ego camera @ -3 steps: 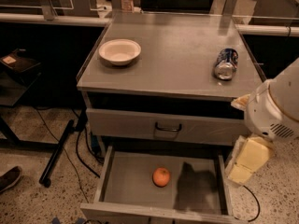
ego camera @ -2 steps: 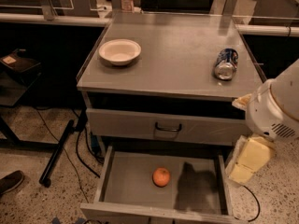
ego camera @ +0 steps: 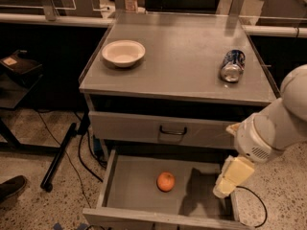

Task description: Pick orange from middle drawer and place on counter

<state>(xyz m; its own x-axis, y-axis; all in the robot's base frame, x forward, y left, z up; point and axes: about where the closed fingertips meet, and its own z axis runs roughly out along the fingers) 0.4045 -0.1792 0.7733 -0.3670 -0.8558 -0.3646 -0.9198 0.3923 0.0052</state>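
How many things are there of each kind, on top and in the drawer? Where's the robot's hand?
Bowls: 1, white bowl on the counter.
Cans: 1, on the counter.
Oranges: 1, orange in the middle drawer.
Total: 3.
The hand hangs over the drawer's right side, apart from the orange.
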